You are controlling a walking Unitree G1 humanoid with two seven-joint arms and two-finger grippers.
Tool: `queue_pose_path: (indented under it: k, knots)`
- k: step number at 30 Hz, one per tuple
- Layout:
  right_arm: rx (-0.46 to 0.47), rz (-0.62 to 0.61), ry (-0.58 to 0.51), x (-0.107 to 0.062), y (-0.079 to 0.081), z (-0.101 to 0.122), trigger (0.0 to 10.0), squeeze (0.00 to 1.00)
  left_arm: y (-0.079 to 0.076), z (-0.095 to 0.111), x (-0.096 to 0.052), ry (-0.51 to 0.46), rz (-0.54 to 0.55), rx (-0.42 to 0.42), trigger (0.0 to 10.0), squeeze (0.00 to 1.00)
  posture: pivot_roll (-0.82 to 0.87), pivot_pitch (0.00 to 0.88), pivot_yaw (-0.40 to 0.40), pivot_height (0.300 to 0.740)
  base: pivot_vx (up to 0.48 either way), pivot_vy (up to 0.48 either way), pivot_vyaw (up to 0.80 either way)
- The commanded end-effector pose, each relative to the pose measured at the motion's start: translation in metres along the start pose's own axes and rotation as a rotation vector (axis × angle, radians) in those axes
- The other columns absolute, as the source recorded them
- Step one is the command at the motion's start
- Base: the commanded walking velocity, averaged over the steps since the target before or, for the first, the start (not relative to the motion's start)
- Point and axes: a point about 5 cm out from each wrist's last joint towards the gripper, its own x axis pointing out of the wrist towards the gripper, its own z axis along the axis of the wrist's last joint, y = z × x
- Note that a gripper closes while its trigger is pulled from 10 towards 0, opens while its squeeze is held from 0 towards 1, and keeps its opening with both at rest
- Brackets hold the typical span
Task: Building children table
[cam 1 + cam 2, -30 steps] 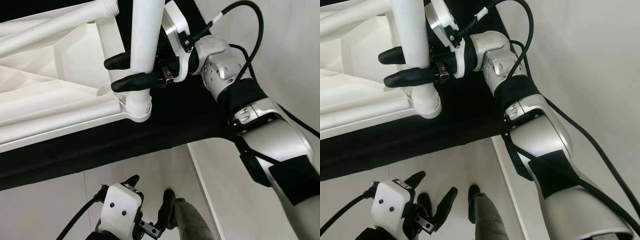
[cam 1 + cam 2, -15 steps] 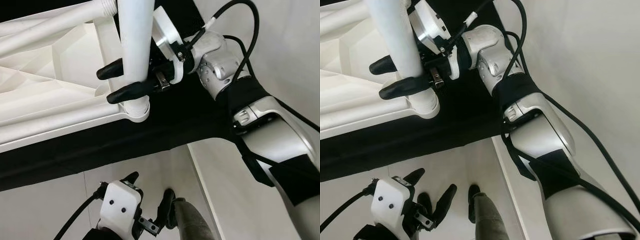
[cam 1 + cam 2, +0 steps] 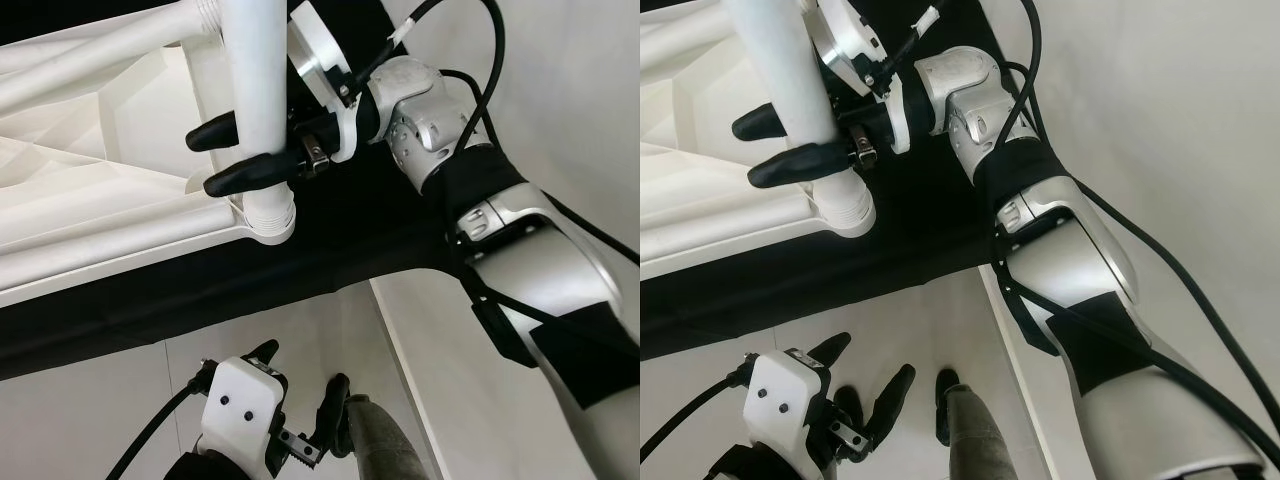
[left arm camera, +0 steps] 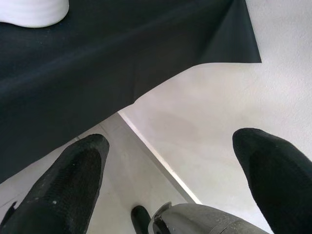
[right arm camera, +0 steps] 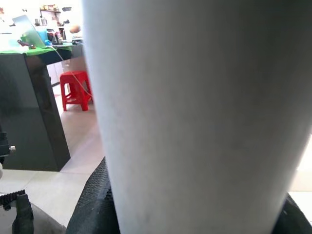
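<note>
Nearest the camera, the left gripper (image 3: 300, 420) hangs low over the pale floor (image 3: 100, 420) with its two black fingers (image 4: 73, 185) spread apart and nothing between them — idle, by the look of it, kept down and out of the way while the other arm works. Just beside it, toward the robot's right, its own grey leg and dark foot show on the floor. Up and beyond the left gripper, a black cloth (image 3: 330, 260) covers the work surface, its edge hanging over the floor. Further on, the right gripper (image 3: 235, 155) is clamped on the white table leg (image 3: 250, 70), one finger in front of the tube and one behind it, the grip set a little above the leg's lower end. That low hold seems chosen for control: directly beneath the fingers the leg meets the round corner socket (image 3: 268, 215) of the upturned white tabletop (image 3: 90, 190), which lies on the cloth away to the gripper's left — so a grasp close to the joint would let the wrist steer or turn the leg into its seat. In the right wrist view the leg stands close against the camera. Whether the leg is fully seated I cannot tell. Another white leg (image 3: 110, 50) lies across the tabletop beyond.
</note>
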Motion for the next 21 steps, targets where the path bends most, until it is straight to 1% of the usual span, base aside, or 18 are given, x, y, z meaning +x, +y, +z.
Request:
queue_pose_path:
  k: [1,7,14,17,19,21]
  knots:
    - [0.128,0.021,0.049,0.005,0.008,-0.032,10.0,0.0,-0.003,-0.005,-0.001,0.031,0.002,-0.024,10.0,0.0,0.04,0.469,-0.065,0.74,0.0,0.0,0.0]
    - [0.135,0.0,0.022,0.003,0.008,-0.034,10.0,0.0,-0.002,-0.005,0.0,0.03,0.0,-0.023,10.0,0.0,0.04,0.466,-0.06,0.74,0.0,0.0,0.0]
    - [0.132,-0.026,0.02,0.002,0.007,-0.036,10.0,0.0,-0.001,-0.005,0.001,0.028,0.0,-0.02,10.0,0.0,0.04,0.468,-0.06,0.74,0.0,0.0,0.0]
    - [0.121,-0.101,0.036,0.001,0.004,-0.037,10.0,0.0,0.0,-0.005,0.002,0.027,0.001,-0.017,10.0,0.0,0.04,0.466,-0.061,0.74,0.0,0.0,0.0]
    - [0.121,-0.101,0.036,0.001,0.004,-0.037,10.0,0.0,0.0,-0.005,0.002,0.027,0.001,-0.017,10.0,0.0,0.04,0.466,-0.061,0.74,0.0,0.0,0.0]
    - [0.121,-0.206,0.095,-0.002,0.0,-0.042,10.0,0.0,0.001,-0.005,0.002,0.025,0.003,-0.016,10.0,0.0,0.03,0.46,-0.062,0.74,0.0,0.0,0.0]
